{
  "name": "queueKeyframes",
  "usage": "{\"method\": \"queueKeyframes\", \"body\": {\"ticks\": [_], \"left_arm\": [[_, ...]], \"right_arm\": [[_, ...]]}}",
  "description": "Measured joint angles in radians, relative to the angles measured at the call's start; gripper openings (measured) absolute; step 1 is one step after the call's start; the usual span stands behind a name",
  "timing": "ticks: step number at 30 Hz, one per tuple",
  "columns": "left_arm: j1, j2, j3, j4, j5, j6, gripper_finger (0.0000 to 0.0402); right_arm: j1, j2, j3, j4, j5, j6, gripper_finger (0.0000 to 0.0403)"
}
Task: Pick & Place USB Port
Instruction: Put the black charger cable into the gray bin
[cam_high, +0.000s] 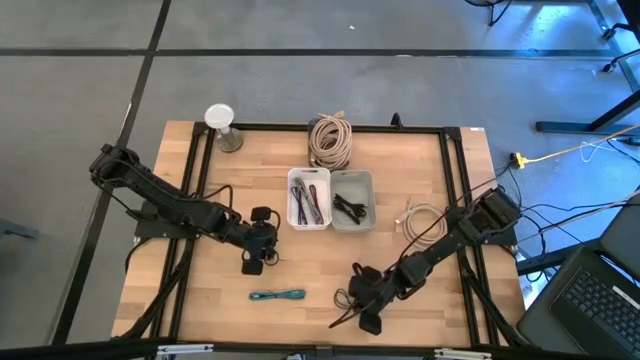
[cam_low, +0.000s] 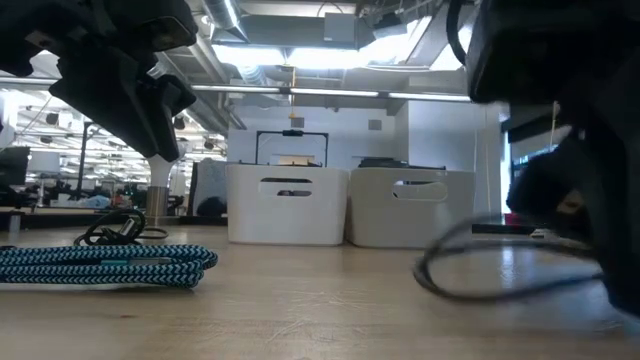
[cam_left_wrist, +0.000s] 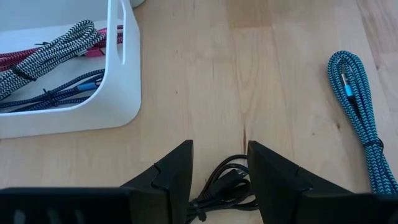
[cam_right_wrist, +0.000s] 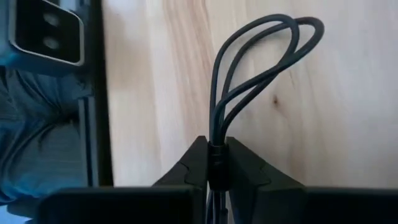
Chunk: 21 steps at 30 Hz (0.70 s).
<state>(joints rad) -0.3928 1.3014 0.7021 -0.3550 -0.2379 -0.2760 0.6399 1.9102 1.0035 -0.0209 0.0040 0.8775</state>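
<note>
Right hand, low at the near edge of the desk, has its two fingers pressed together on a loop of dark grey cable, pinching the strands where they bunch between the tips while the loops fan out flat over the wood ahead of it. Left hand sits farther in on the left half of the desk, its fingers spread with a small black coiled cable lying on the wood between them; whether the tips touch that coil cannot be told. Between the two hands, near the front edge, a teal braided cable lies stretched out in a tidy bundle. Beyond it, at the middle of the desk, two bins stand side by side and touching: a white bin holding several braided cables in red, black-and-white and blue, and a grey bin with a black cable inside. Just right of the grey bin a white cable lies loose on the wood. At the far edge rest a beige cable coil and, off to the left, a small white-topped stand.
</note>
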Motion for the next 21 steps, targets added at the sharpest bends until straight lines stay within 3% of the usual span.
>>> {"method": "queueKeyframes", "body": {"ticks": [4, 7, 13, 15, 17, 21], "left_arm": [[0.000, 0.000, 0.000, 0.001, -0.003, 0.000, 0.0143], [0.000, 0.000, 0.000, 0.007, -0.003, 0.000, 0.0143], [0.000, 0.000, 0.000, 0.025, -0.003, -0.011, 0.0143], [0.000, 0.000, 0.000, 0.025, -0.003, -0.015, 0.0143], [0.000, 0.000, 0.000, 0.023, -0.002, -0.010, 0.0143], [0.000, 0.000, 0.000, 0.023, -0.002, 0.002, 0.0143]], "right_arm": [[-0.026, -0.032, 0.060, -0.052, 0.004, -0.091, 0.0032], [-0.066, -0.066, 0.160, -0.193, 0.049, -0.206, 0.0032], [-0.170, -0.116, 0.432, -0.678, 0.365, -0.386, 0.0032], [-0.231, -0.114, 0.510, -0.804, 0.418, -0.393, 0.0032], [-0.308, -0.114, 0.561, -0.865, 0.396, -0.420, 0.0032], [-0.491, -0.112, 0.607, -0.956, 0.251, -0.440, 0.0032]]}}
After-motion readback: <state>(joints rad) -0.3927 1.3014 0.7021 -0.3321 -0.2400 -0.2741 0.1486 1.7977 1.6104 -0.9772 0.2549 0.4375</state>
